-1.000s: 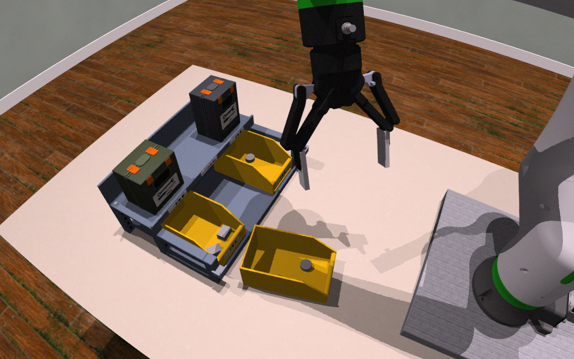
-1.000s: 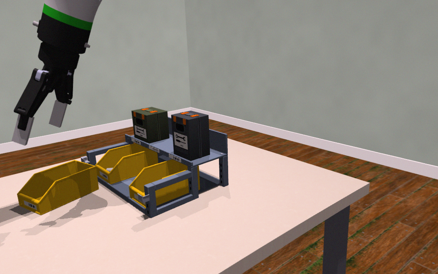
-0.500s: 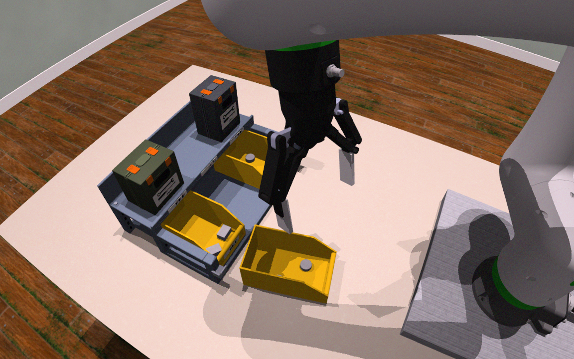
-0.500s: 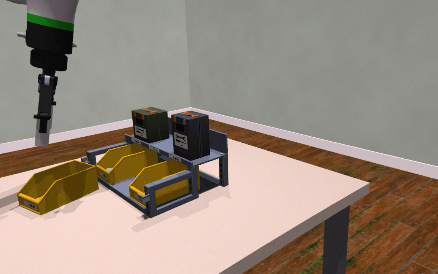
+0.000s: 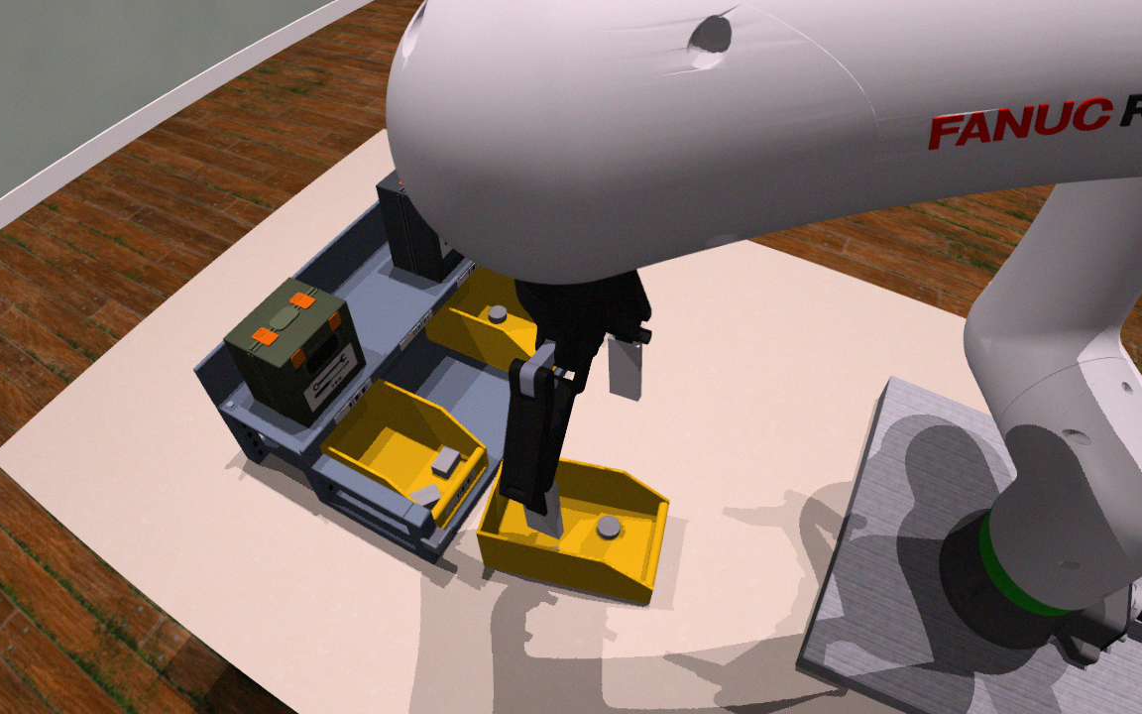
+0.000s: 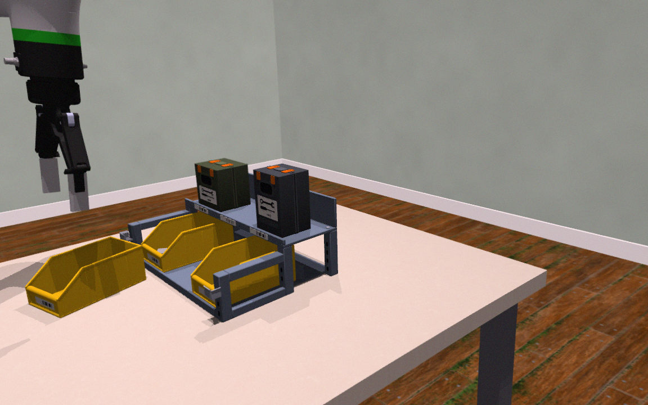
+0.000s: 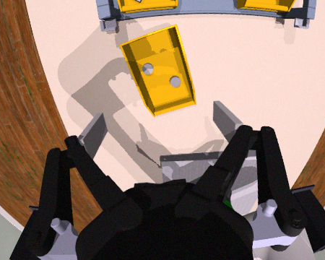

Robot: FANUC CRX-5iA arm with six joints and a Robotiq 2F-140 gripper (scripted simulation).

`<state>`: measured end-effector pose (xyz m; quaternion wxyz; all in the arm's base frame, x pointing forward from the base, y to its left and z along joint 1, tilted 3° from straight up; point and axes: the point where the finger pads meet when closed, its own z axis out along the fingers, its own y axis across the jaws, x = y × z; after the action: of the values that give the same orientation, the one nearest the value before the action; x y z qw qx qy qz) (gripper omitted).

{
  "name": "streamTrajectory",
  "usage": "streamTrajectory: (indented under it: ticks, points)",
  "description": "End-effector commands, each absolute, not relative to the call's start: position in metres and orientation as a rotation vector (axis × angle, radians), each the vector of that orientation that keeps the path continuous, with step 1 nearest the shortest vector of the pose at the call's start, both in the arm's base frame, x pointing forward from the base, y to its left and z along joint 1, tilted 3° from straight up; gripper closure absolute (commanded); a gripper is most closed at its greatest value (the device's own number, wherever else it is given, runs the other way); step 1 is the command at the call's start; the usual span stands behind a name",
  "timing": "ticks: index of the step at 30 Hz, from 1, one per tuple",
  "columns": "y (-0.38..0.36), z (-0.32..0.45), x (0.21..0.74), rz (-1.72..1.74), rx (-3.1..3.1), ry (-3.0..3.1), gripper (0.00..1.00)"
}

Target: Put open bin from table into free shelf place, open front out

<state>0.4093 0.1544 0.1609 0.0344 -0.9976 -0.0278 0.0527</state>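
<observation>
The open yellow bin [image 5: 557, 568] [image 6: 104, 274] [image 7: 166, 94] stands level on the table, skewed to the shelf, tall rear end toward it; two round grey parts show inside it in the wrist view. My gripper [image 5: 588, 443] [image 6: 64, 186] [image 7: 158, 115] is open and empty, high above the table; in the wrist view the bin lies ahead of the fingertips. The shelf [image 5: 469, 399] [image 6: 180, 274] [image 7: 206, 9] holds one yellow bin [image 5: 380, 461] [image 6: 180, 246] [image 7: 148, 4] and another [image 5: 486, 341] [image 6: 233, 256] [image 7: 267, 4], both level, fronts out. Bare shelf floor shows between them.
An upper board [image 5: 380, 284] [image 6: 235, 211] covers the shelf's rear, carrying a green case [image 5: 291, 355] [image 6: 215, 186] and a dark case [image 5: 406, 230] [image 6: 280, 201]. Side frames flank the row. The robot's metal base plate [image 5: 867, 533] [image 7: 177, 170] lies opposite the shelf. The arm hides part of the shelf in the top view.
</observation>
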Motion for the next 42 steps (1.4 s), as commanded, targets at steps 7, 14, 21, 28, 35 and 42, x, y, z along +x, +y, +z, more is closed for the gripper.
streamTrajectory:
  ticks: [7,14,21,28,35,42]
  points:
    - [0.180,0.158,0.412,0.064,-3.071,-0.317,0.00]
    - [0.190,0.158,0.413,0.032,-3.067,-0.401,0.00]
    - [0.193,0.158,0.413,0.023,-3.065,-0.426,0.00]
    - [0.194,0.158,0.413,0.021,-3.064,-0.432,1.00]
    - [0.194,0.158,0.413,0.021,-3.064,-0.432,1.00]
    - [0.194,0.158,0.413,0.021,-3.064,-0.432,1.00]
